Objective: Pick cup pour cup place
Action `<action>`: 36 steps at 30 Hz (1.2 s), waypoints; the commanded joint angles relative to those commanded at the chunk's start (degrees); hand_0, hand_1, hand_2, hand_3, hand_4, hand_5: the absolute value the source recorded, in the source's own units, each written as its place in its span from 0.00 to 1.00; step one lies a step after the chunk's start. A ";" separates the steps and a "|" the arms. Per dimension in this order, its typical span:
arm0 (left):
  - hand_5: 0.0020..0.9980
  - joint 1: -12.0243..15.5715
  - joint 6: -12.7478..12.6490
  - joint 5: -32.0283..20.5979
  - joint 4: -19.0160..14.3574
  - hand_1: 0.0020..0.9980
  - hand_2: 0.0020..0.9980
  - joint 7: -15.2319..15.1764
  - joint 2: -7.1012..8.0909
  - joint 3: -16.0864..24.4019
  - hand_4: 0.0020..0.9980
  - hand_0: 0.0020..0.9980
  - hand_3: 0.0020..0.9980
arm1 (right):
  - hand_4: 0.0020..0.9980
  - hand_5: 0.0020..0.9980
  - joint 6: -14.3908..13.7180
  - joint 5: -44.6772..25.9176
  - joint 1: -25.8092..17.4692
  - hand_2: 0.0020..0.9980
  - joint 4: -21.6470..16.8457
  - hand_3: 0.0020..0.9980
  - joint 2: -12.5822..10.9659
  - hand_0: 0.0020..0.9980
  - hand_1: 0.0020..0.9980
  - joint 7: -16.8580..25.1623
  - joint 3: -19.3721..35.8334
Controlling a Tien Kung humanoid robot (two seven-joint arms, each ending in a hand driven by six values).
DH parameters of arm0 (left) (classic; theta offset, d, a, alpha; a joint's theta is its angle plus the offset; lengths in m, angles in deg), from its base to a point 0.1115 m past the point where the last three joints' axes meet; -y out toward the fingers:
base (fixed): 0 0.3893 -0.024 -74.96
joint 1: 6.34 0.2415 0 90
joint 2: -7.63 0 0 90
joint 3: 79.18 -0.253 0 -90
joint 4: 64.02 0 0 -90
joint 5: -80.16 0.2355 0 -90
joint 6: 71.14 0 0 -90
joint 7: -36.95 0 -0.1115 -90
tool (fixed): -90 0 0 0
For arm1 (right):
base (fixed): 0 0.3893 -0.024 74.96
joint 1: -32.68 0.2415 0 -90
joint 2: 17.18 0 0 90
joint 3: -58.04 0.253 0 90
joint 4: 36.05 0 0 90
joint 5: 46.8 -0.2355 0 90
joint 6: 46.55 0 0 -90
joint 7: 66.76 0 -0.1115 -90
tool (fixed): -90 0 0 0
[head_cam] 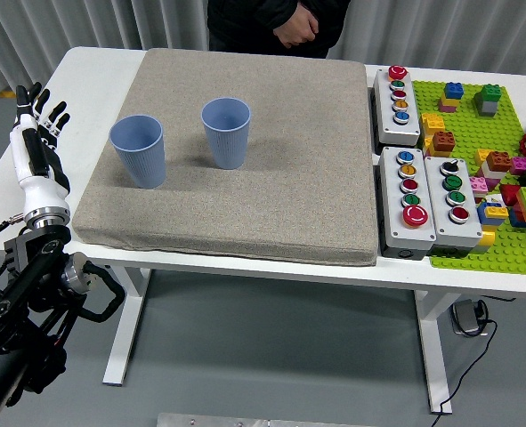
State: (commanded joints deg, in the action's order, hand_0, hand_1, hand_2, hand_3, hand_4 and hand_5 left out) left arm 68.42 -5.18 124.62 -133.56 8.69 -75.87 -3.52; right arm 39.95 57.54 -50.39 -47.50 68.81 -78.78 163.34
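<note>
Head view over a white tabletop (102, 67). A grey mat (271, 169) covers most of the centre of the frame. Two blue ribbed cups stand upright on its upper-left part: the left cup (139, 151) nearer the mat's left edge, the right cup (226, 132) a little higher in the frame and clearly apart from it (both open at the top; contents cannot be told).

The left hand (36, 133) is raised at the far left of the frame, over the tabletop's left margin, fingers extended upward and slightly spread, grasping nothing; it is well apart from both cups. Its black arm descends to the lower left corner.

At right, three grey button boxes (408, 209) lie just beside the mat, and a green baseplate (476, 240) carrying coloured bricks fills the right edge.

At top centre, a person in dark clothing (276, 22) stands at the far side, hands clasped near the body, touching nothing on the tabletop.
</note>
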 joint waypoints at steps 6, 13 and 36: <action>1.00 0.04 0.02 0.22 -0.14 0.76 0.89 0.20 0.06 0.07 0.84 0.75 0.85 | 0.10 0.31 -0.02 -0.04 0.03 0.68 0.02 0.64 -0.03 0.70 0.71 0.03 0.04; 1.00 -0.13 0.27 0.43 -0.36 0.76 0.89 0.48 0.15 -0.30 0.84 0.75 0.85 | 0.10 0.31 -0.04 -0.03 0.33 0.68 0.03 0.64 -0.11 0.70 0.71 0.06 0.10; 1.00 0.04 0.35 0.71 -0.69 0.76 0.89 0.96 0.00 -1.41 0.82 0.75 0.85 | 0.10 0.31 -0.01 0.86 0.55 0.68 0.00 0.64 -0.01 0.70 0.71 0.05 0.73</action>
State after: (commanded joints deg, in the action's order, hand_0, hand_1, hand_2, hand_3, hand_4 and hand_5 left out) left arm 68.46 -4.84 125.33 -134.26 9.65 -75.87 -4.92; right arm 39.94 58.40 -49.84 -47.50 68.79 -78.73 164.06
